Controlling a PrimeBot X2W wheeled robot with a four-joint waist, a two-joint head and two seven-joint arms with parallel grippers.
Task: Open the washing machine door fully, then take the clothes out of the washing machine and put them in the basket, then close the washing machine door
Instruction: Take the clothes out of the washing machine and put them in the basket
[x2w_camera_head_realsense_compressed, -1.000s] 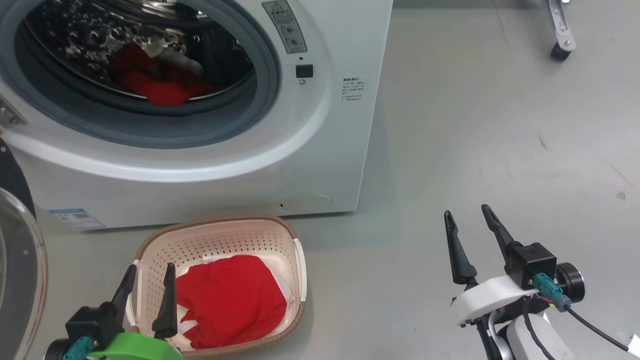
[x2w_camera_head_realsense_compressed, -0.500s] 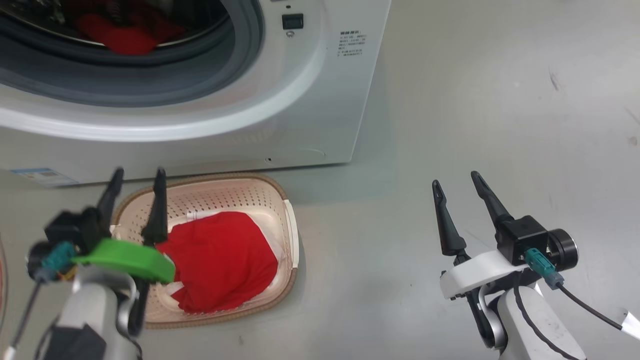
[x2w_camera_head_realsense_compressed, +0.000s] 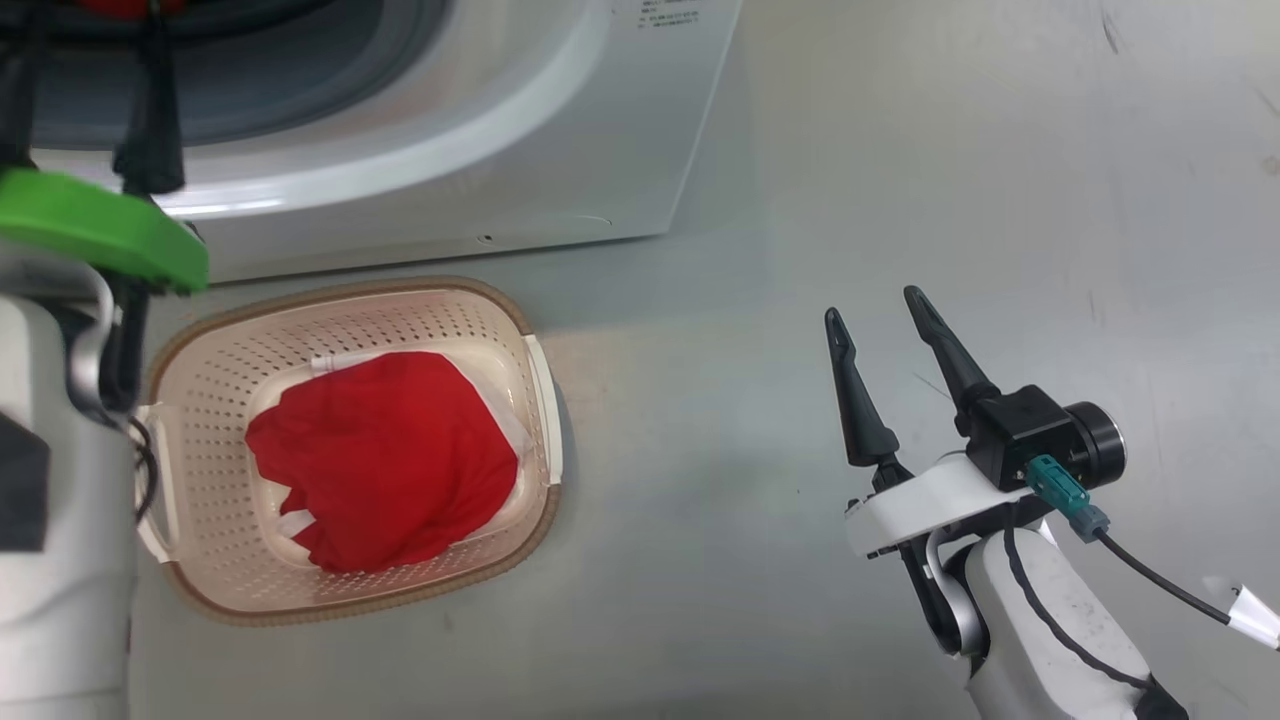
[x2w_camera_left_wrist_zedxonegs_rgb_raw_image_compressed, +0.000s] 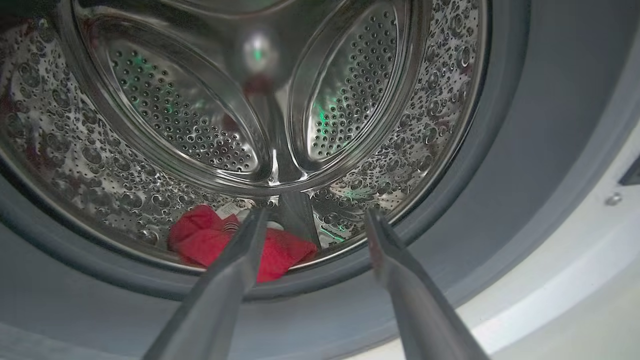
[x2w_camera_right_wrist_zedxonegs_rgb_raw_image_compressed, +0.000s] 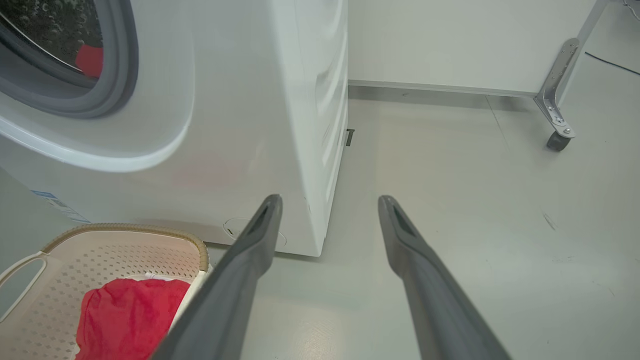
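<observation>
In the head view, the washing machine (x2w_camera_head_realsense_compressed: 560, 150), smooth white with a rounded front ring, filled the upper left of the frame. Its grey rubber gasket (x2w_camera_head_realsense_compressed: 330, 70) curved inside the ring. Just below the machine's base sat the basket (x2w_camera_head_realsense_compressed: 330, 292), a cream rounded rectangle with perforated walls and a brown woven-look rim. Some of the clothes (x2w_camera_head_realsense_compressed: 385, 455), crumpled bright red fabric with white trim, lay in it. The left end effector (x2w_camera_head_realsense_compressed: 85, 60) rose at the upper left edge above a green bracket (x2w_camera_head_realsense_compressed: 100, 225), its dark fingers crossing the gasket and cut off by the frame. The right end effector (x2w_camera_head_realsense_compressed: 873, 305) hung at the lower right over the bare grey floor (x2w_camera_head_realsense_compressed: 900, 150), well apart from basket and machine.

In the left wrist view, the left end effector (x2w_camera_left_wrist_zedxonegs_rgb_raw_image_compressed: 316, 214) had its two tapered fingers spread apart and gripped nothing. They pointed into the drum (x2w_camera_left_wrist_zedxonegs_rgb_raw_image_compressed: 190, 115), glossy steel that was dimpled and perforated. A red bunch of the clothes (x2w_camera_left_wrist_zedxonegs_rgb_raw_image_compressed: 205, 240) lay at the drum's bottom, lower centre-left, partly behind one finger. The wide round opening left room on all sides.

In the right wrist view, the right end effector (x2w_camera_right_wrist_zedxonegs_rgb_raw_image_compressed: 330, 198) was likewise parted and empty. The machine's sharp vertical corner stood just beyond its left finger. To the right, open floor ran to a pale wall and a metal leg with a castor (x2w_camera_right_wrist_zedxonegs_rgb_raw_image_compressed: 555, 100) at the upper right.
</observation>
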